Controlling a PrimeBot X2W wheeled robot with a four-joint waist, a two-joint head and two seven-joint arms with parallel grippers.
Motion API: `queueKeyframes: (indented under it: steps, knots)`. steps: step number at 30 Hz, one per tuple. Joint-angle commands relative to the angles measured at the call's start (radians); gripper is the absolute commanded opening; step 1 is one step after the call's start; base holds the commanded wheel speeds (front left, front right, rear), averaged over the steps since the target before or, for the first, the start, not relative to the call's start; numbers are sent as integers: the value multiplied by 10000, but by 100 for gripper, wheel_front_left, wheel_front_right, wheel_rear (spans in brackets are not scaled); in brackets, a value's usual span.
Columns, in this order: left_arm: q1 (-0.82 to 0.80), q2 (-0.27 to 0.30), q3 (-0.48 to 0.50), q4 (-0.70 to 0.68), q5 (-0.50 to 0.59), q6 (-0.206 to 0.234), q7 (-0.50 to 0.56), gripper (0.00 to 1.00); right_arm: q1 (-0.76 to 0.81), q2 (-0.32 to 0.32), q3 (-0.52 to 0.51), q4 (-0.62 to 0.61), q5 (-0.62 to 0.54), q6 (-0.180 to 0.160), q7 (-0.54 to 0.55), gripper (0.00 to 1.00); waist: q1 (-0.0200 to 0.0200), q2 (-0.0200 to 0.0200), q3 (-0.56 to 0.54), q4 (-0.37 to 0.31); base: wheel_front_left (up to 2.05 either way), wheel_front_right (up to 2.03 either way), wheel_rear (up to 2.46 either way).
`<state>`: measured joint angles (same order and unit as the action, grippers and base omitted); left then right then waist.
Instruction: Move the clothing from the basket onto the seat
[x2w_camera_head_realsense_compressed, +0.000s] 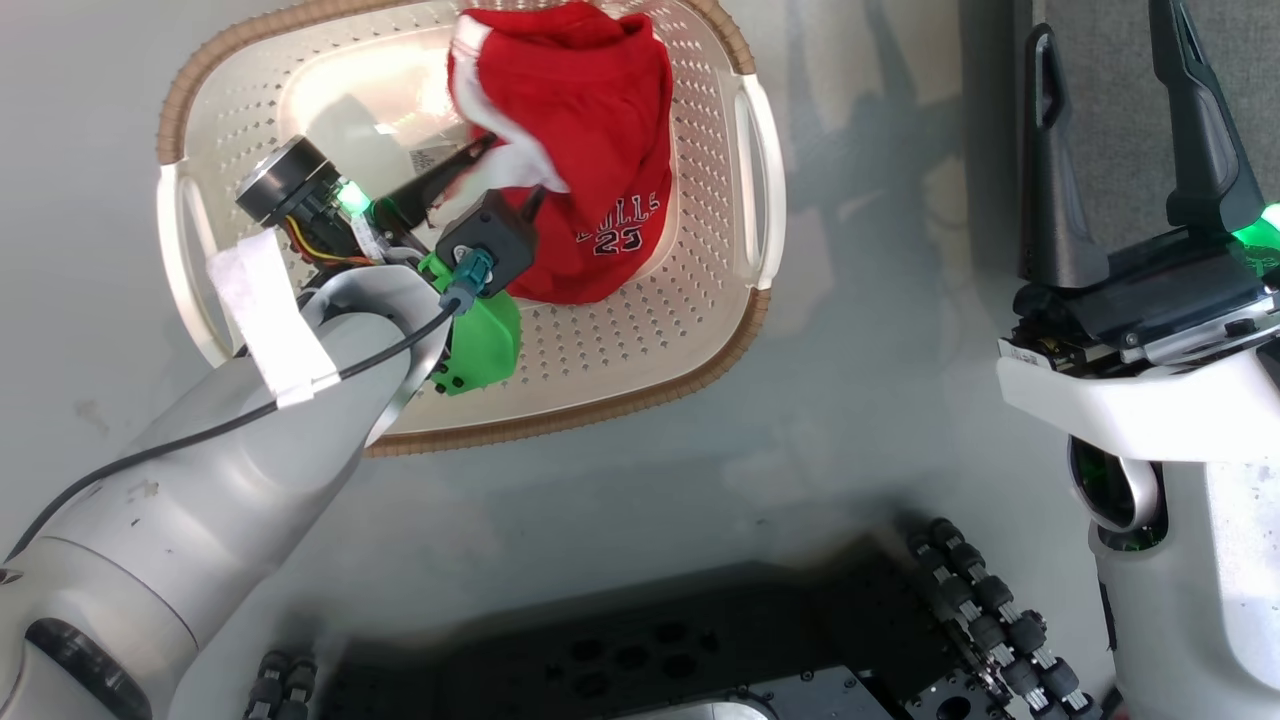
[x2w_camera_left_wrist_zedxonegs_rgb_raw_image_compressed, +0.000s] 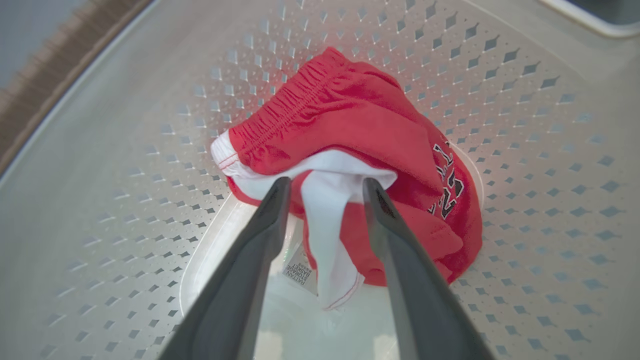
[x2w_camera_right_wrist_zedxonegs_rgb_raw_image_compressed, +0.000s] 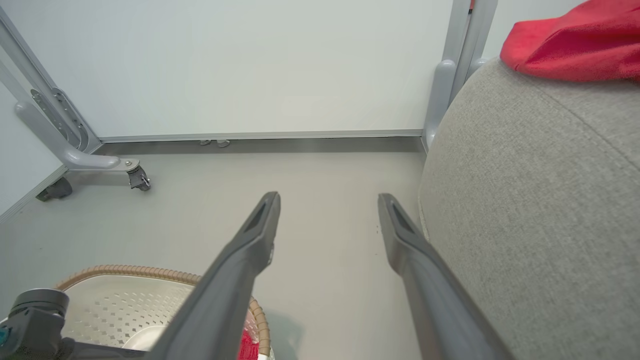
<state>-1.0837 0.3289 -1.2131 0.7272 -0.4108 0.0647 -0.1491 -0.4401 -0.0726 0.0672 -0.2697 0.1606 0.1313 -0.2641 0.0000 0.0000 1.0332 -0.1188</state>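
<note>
head view: your left gripper (x2w_camera_head_realsense_compressed: 478, 158) is down in the basket (x2w_camera_head_realsense_compressed: 620, 340), bulls garment (x2w_camera_head_realsense_compressed: 580, 150) at its fingertips. left wrist view: fingers parted, white trim (x2w_camera_left_wrist_zedxonegs_rgb_raw_image_compressed: 330, 165) between them, not pinched. right wrist view: right gripper (x2w_camera_right_wrist_zedxonegs_rgb_raw_image_compressed: 327, 200) wide, empty; seat (x2w_camera_right_wrist_zedxonegs_rgb_raw_image_compressed: 525, 200) right of its fingers, other red garment (x2w_camera_right_wrist_zedxonegs_rgb_raw_image_compressed: 575, 45) already on it. half done.

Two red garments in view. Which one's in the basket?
The red shorts printed "BULLS 23", crumpled inside the cream basket. The other red garment lies on top of the grey seat, outside the basket.
</note>
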Motion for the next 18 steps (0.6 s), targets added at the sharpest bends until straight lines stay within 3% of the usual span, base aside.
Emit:
queueKeyframes:
  steps: [1, 18]
  knots:
    - [-141, -10, -41, 136, 71, -95, 97, 100, -26, 16, -16, 19, 62, -10, -6, 100, 0, 0, 84, -71, 0, 0, 0]
    - [-980, -670, -264, 2797, 141, -822, 157, 100, -98, -303, 258, 24, 11, -10, -5, 100, 0, 0, 650, 99, 0, 0, 0]
